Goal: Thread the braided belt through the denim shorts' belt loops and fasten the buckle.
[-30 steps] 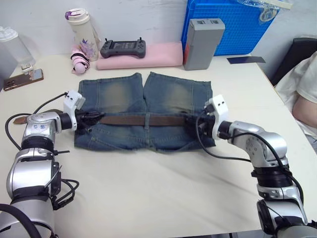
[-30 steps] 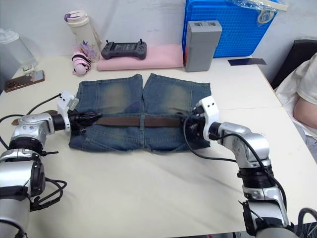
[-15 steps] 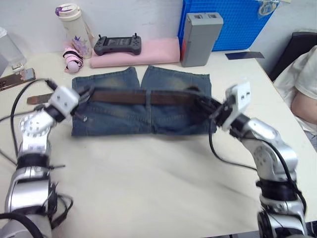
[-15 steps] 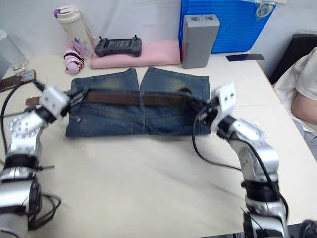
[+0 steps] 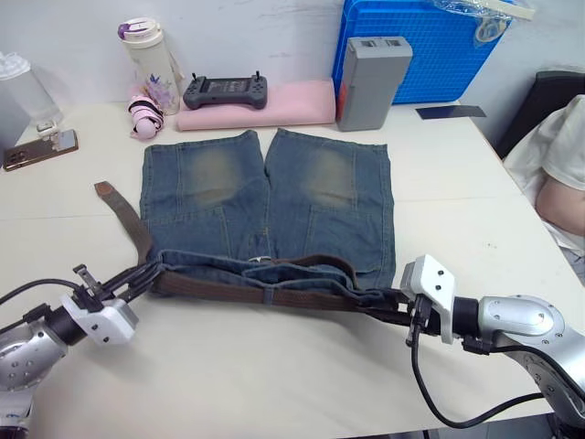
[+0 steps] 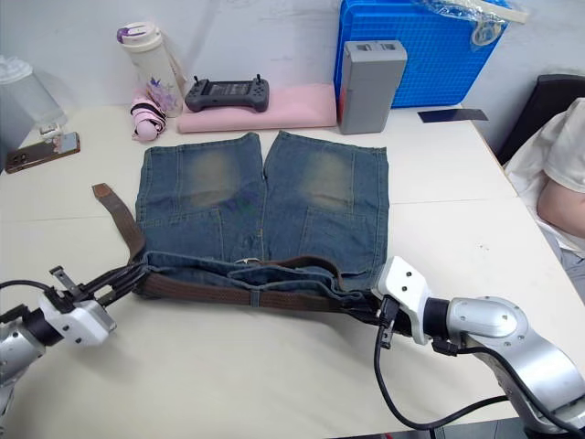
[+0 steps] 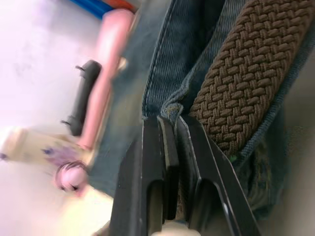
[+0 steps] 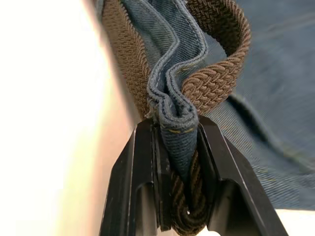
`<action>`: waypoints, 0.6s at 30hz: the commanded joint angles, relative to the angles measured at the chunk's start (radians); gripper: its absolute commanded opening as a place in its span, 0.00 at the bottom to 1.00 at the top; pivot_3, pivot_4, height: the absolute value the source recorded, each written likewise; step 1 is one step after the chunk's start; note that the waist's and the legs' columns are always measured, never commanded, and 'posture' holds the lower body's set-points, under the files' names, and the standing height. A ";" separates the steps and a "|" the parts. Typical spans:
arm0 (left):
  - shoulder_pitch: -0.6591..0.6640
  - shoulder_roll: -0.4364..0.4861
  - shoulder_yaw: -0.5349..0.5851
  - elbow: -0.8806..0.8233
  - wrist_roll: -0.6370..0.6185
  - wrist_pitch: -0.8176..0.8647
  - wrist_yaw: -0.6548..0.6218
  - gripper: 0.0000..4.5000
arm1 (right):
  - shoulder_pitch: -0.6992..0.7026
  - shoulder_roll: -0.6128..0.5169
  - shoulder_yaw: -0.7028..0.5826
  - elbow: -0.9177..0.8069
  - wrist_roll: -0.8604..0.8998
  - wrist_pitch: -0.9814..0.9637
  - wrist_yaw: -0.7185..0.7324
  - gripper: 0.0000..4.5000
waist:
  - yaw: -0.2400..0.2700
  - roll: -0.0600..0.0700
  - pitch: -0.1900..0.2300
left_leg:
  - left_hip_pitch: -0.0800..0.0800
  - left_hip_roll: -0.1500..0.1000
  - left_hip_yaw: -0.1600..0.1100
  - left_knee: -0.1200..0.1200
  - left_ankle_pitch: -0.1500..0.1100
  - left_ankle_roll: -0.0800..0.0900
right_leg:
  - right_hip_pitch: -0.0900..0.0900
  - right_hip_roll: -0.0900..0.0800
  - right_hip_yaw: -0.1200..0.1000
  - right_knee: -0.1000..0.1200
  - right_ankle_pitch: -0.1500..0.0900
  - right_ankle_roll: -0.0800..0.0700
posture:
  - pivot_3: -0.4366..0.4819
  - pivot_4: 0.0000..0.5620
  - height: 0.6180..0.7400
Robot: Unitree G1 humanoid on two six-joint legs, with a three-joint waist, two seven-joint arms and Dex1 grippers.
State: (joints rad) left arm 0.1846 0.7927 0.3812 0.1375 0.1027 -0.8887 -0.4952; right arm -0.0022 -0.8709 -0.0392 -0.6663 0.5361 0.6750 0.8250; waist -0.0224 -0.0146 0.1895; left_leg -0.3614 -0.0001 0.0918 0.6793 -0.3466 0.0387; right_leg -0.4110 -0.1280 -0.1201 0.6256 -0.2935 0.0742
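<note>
**Both grippers clamped on the waistband ends, holding it up off the worktop**

Head views: denim shorts (image 5: 265, 197) lie spread on the cream worktop (image 5: 274, 384), legs pointing away toward the back wall, waistband held up at the near edge. Braided belt (image 5: 233, 291) runs along the waistband; its tan-tipped free end (image 5: 105, 190) trails out on the worktop past the shorts' left side. One belt loop (image 5: 267, 296) crosses the belt near the waistband's middle. A small silver bit sits near the waistband centre, possibly the buckle, can't tell. Left gripper (image 5: 139, 274) comes in low from the left, forearm nearly level with the worktop, fingers on the waistband's left corner. Right gripper (image 5: 388, 302) comes in low from the right, forearm level, fingers on the right corner. Behind the shorts: pink folded cloth (image 5: 274, 102) with a black controller (image 5: 226, 90) on it, grey box (image 5: 370, 80), blue crate (image 5: 430, 46), bottle (image 5: 151, 62), phone (image 5: 38, 149). A person's sleeve (image 5: 558, 174) is at the far right edge.

Left wrist view: jaws narrow, pinching a denim fold of the waistband; belt weave lies just beside the fingers (image 7: 150, 162).

Right wrist view: jaws narrow, holding the denim waistband fold and the brown belt together between the fingers (image 8: 142, 167).
</note>
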 commanded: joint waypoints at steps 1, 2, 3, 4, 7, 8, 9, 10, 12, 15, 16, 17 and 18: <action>0.097 0.023 0.015 -0.067 -0.068 0.056 -0.038 0.00 | 0.006 -0.055 0.015 -0.015 -0.037 -0.025 0.042 0.38 | 0.000 0.000 0.000 | 0.000 0.000 0.000 0.000 0.000 0.000 | 0.000 0.000 0.000 0.000 0.000 0.000 | 0.48 0.27 0.87; 0.134 0.039 0.001 -0.077 -0.090 0.068 -0.069 0.19 | 0.011 -0.077 0.026 -0.012 -0.048 -0.033 0.065 0.49 | -0.002 0.000 0.000 | 0.000 0.000 0.001 0.000 -0.001 0.001 | 0.001 0.000 -0.001 -0.001 0.000 0.000 | 0.48 0.27 0.87; 0.169 0.058 -0.011 -0.089 -0.117 0.090 -0.106 0.26 | 0.017 -0.098 0.033 -0.013 -0.052 -0.037 0.087 0.59 | -0.003 0.000 0.000 | 0.000 0.000 0.001 0.001 -0.001 0.001 | 0.001 0.000 -0.001 -0.001 0.000 0.000 | 0.48 0.27 0.87; 0.204 0.081 -0.020 -0.105 -0.150 0.116 -0.146 0.35 | 0.029 -0.122 0.039 -0.018 -0.054 -0.043 0.113 0.69 | -0.003 0.000 0.000 | 0.000 0.000 0.001 0.001 -0.002 0.001 | 0.001 0.000 -0.001 -0.002 0.000 0.000 | 0.48 0.27 0.87; 0.319 0.163 -0.032 -0.183 -0.264 0.277 -0.291 0.65 | 0.063 -0.176 0.035 -0.034 -0.068 -0.071 0.168 1.00 | -0.001 0.000 0.000 | 0.000 0.000 0.001 0.001 -0.002 0.001 | 0.001 0.000 -0.001 -0.003 0.000 0.000 | 0.48 0.27 0.87; 0.358 0.201 -0.032 -0.210 -0.275 0.316 -0.345 0.75 | 0.077 -0.196 0.033 -0.037 -0.079 -0.089 0.189 1.00 | 0.002 0.000 0.000 | 0.000 0.000 0.001 0.001 -0.002 0.001 | 0.001 0.000 -0.001 -0.003 0.000 0.000 | 0.48 0.27 0.87; 0.386 0.232 -0.021 -0.245 -0.301 0.370 -0.388 0.84 | 0.087 -0.212 0.032 -0.037 -0.090 -0.108 0.208 1.00 | 0.004 0.000 0.000 | 0.001 0.000 0.001 0.001 -0.002 0.001 | 0.002 0.000 -0.002 -0.003 0.000 0.000 | 0.48 0.27 0.87; 0.397 0.247 -0.009 -0.285 -0.357 0.438 -0.411 0.84 | 0.087 -0.220 0.029 -0.033 -0.089 -0.113 0.220 1.00 | 0.008 0.001 0.000 | 0.001 0.000 0.001 0.002 -0.003 0.002 | 0.002 0.000 -0.002 -0.003 0.000 0.000 | 0.48 0.27 0.87; 0.390 0.280 0.023 -0.350 -0.453 0.562 -0.446 0.84 | 0.059 -0.225 0.014 -0.020 -0.050 -0.102 0.248 1.00 | 0.016 0.002 0.001 | 0.001 0.000 0.001 0.002 -0.003 0.002 | 0.003 -0.001 -0.001 -0.003 0.000 0.000 | 0.48 0.27 0.87; 0.371 0.331 0.093 -0.415 -0.610 0.790 -0.523 0.84 | -0.010 -0.217 -0.029 -0.004 0.044 -0.068 0.291 1.00 | 0.021 0.002 0.001 | 0.001 0.001 0.001 0.002 -0.003 0.002 | 0.002 0.000 -0.001 -0.003 0.000 0.000 | 0.48 0.27 0.87; 0.360 0.336 0.111 -0.429 -0.646 0.848 -0.536 0.84 | -0.026 -0.216 -0.036 -0.001 0.063 -0.059 0.297 1.00 | 0.021 0.003 0.001 | 0.001 0.001 0.000 0.002 -0.003 0.002 | 0.002 0.000 -0.001 -0.004 0.000 0.000 | 0.48 0.27 0.87; 0.346 0.349 0.135 -0.444 -0.709 0.933 -0.552 0.84 | -0.052 -0.209 -0.047 0.006 0.097 -0.042 0.299 1.00 | 0.021 0.003 0.002 | 0.000 0.001 0.000 0.002 -0.003 0.001 | 0.002 0.000 -0.002 -0.004 0.000 0.000 | 0.48 0.27 0.87; 0.335 0.353 0.152 -0.456 -0.747 0.996 -0.566 0.84 | -0.069 -0.205 -0.053 0.010 0.118 -0.029 0.300 1.00 | 0.022 0.003 0.002 | 0.000 0.001 0.000 0.002 -0.003 0.001 | 0.002 0.000 -0.002 -0.004 0.000 0.000 | 0.48 0.27 0.87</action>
State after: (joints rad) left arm 0.5300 1.1337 0.4826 -0.2815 -0.5492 -0.0061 -1.0315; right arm -0.0533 -1.0868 -0.0546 -0.6535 0.5945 0.6265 1.1099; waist -0.0008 -0.0116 0.1911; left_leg -0.3612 0.0006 0.0920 0.6811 -0.3498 0.0401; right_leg -0.4085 -0.1278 -0.1217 0.6214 -0.2936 0.0745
